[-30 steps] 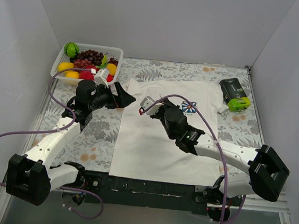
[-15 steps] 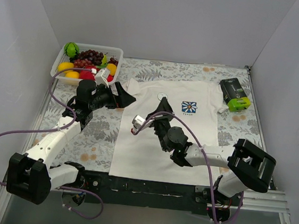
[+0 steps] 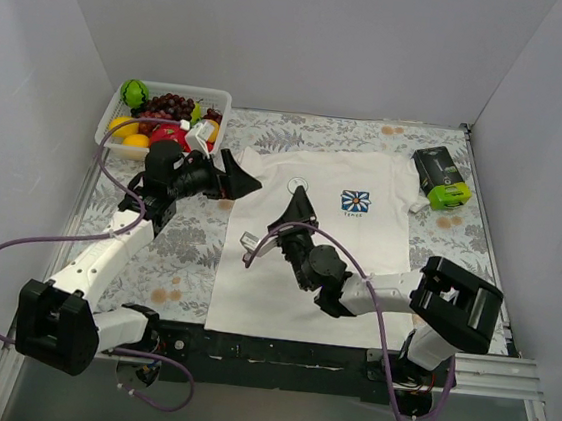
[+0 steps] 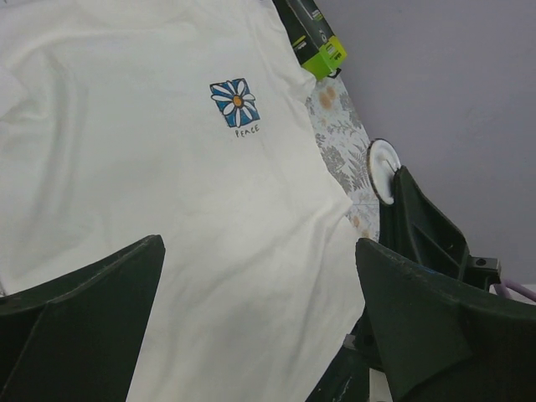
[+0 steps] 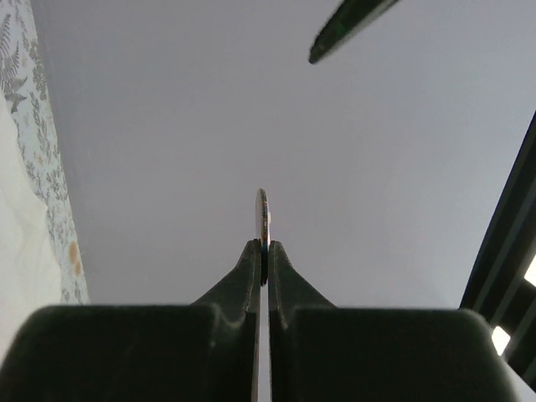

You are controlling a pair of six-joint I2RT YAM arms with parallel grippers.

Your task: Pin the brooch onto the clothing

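Note:
The white T-shirt [image 3: 379, 236] lies flat on the floral cloth, its blue square logo [image 3: 355, 202] on the chest. My right gripper [image 3: 299, 194] points up over the shirt's upper left part, shut on the brooch [image 3: 298, 183], a small pale disc. In the right wrist view the brooch [image 5: 263, 209] stands edge-on between the shut fingertips [image 5: 251, 255]. My left gripper [image 3: 234, 180] is open and empty beside the shirt's left shoulder. In the left wrist view its jaws frame the shirt [image 4: 167, 167], with the logo [image 4: 234, 100] and the held brooch [image 4: 383, 159] beyond.
A white basket [image 3: 106, 122] of fruit stands at the back left. A black and green device [image 3: 441, 179] lies at the back right beside the shirt's sleeve; it also shows in the left wrist view [image 4: 314, 38]. Grey walls close in three sides.
My right arm has drawn back toward its base and its wrist has dropped, with the gripper now tipped up holding the brooch. My left gripper has shifted slightly right.

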